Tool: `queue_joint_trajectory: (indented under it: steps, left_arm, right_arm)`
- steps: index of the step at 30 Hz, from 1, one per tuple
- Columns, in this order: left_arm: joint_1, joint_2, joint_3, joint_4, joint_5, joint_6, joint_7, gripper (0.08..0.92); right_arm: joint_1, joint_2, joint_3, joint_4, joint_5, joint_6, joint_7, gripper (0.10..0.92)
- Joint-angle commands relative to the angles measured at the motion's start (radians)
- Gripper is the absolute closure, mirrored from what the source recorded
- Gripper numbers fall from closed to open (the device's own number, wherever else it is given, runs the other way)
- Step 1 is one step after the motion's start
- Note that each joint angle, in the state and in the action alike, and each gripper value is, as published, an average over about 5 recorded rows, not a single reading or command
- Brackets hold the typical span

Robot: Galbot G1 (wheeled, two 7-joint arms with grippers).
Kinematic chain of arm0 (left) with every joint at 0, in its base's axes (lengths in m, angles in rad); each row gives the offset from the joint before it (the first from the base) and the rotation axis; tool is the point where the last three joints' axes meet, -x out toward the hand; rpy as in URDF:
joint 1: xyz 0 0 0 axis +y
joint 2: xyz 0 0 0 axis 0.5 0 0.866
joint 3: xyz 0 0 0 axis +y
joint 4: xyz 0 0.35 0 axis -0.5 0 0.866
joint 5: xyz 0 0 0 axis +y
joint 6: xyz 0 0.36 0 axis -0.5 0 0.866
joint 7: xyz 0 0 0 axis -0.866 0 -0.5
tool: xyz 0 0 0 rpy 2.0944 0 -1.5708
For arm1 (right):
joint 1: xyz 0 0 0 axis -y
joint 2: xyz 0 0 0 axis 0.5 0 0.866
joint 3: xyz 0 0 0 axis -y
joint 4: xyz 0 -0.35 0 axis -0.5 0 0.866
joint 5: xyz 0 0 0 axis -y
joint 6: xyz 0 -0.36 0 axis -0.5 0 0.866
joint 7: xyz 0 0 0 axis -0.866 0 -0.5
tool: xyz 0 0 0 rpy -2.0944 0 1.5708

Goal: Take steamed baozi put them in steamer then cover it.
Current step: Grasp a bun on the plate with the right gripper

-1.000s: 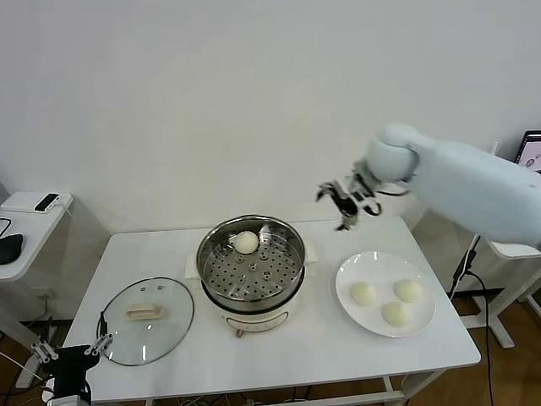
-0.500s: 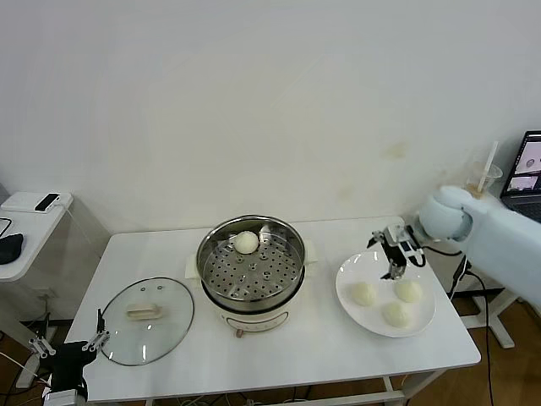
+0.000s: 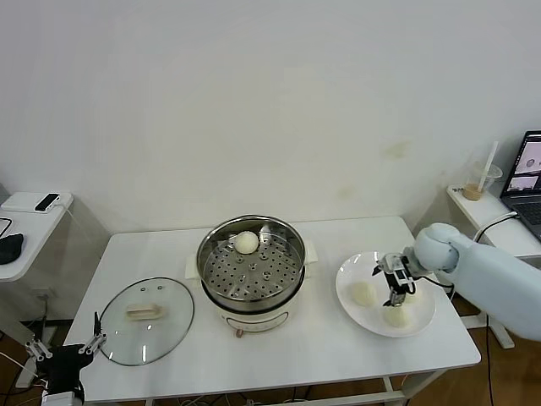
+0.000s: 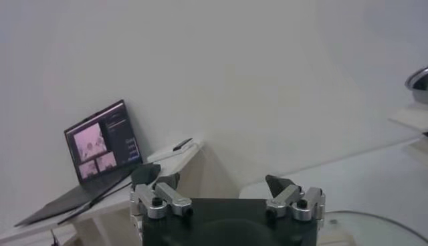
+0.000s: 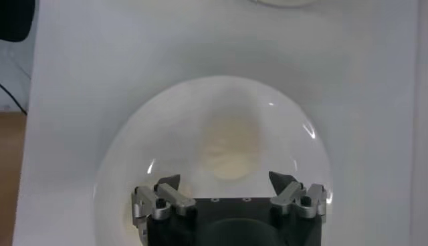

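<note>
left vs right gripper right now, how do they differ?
Place: the left gripper sits low off the table's front-left corner, near the glass lid; the right gripper hangs over the white plate.
Work: the left is parked near nothing it could grab; the right points down at a bun on the plate.
Shared: both are open and empty.

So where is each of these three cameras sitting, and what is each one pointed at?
Head view: sits high on the robot, facing forward and down at the table; the right arm shows over the plate, the left claw low at the table's near corner.
Left wrist view: sits behind the open left claw, facing sideways toward a laptop.
Right wrist view: sits above the open right claw, facing down at a baozi.
Shared: the plate and baozi show in the head and right wrist views.
</note>
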Motion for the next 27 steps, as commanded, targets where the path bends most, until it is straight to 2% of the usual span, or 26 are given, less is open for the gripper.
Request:
queue_joint_trajectory:
  steps: [1,8,27]
  left_arm:
    - [0.0,0.001,-0.001,0.001,0.0,0.0,0.0,0.177]
    - [-0.002,-0.002,0.001,0.001,0.001,-0.001,0.0,0.177]
    - [-0.001,-0.007,0.002,-0.005,0.001,-0.002,-0.002,0.177]
  right_arm:
    - [-0.05,0.052,0.029,-0.06,-0.018,-0.002,0.009,0.203]
    - [-0.052,0.078,0.028,-0.09,-0.029,-0.007,0.011,0.208]
    - [-0.02,0.101,0.016,-0.108,-0.029,-0.022,-0.002,0.412]
